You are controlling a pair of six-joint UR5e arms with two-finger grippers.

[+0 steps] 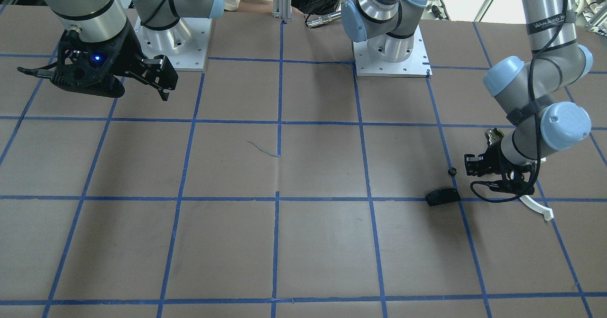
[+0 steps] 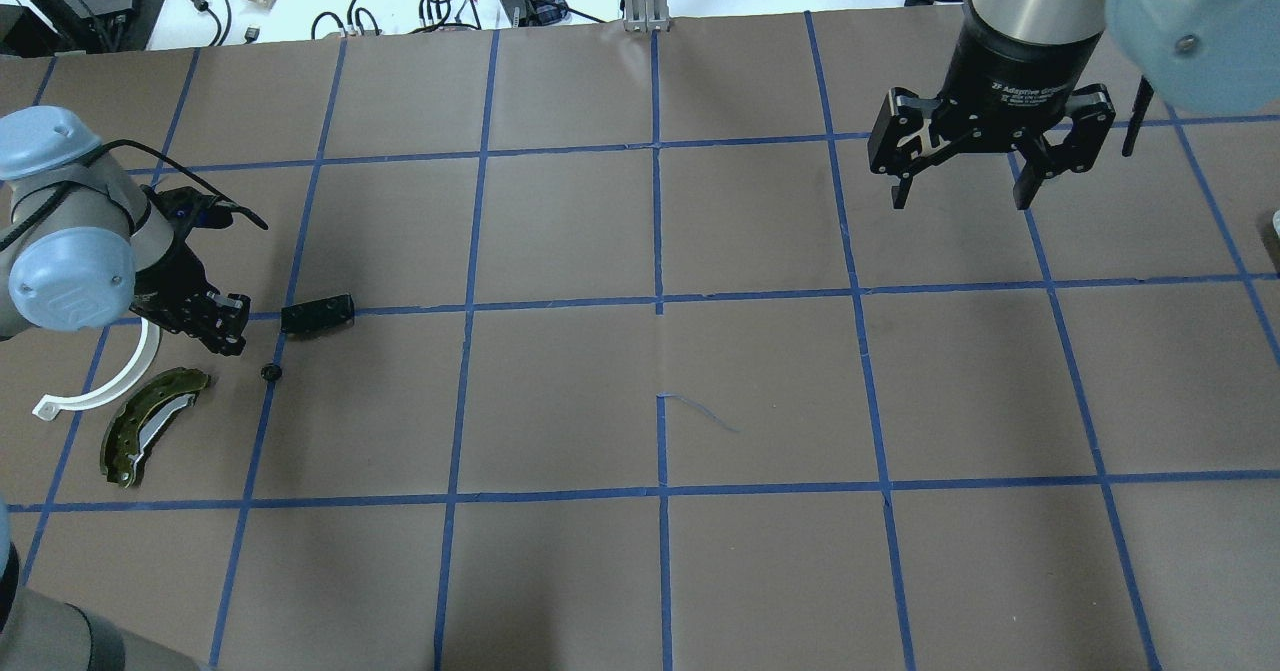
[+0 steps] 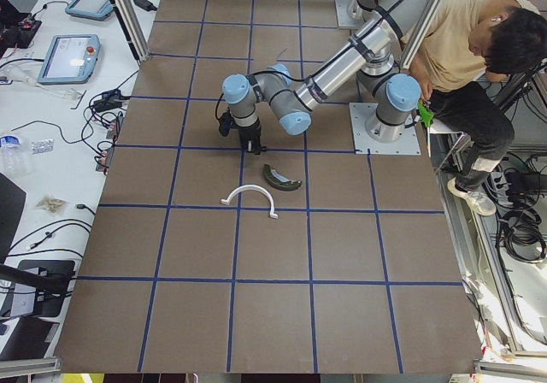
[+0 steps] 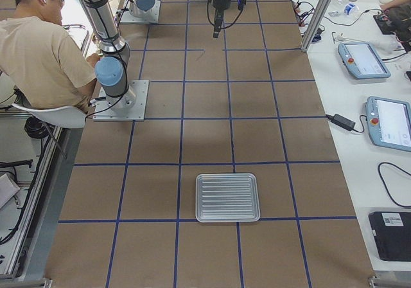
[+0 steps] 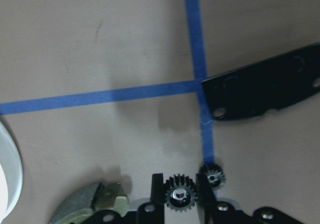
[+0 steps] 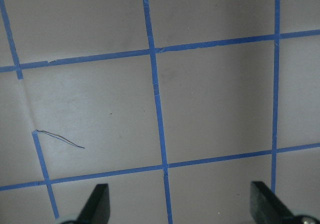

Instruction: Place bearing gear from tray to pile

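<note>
Black gear is pinched in the nearly closed left tool. Set it down beside the other gear just right of the tool, opening slowly against rolling.

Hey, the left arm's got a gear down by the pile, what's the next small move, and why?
Probably open the left gripper to release the bearing gear. Its jaws clasp it low over the table, beside another gear, the black pad and the brake shoe, so it seems already where it belongs.
</note>
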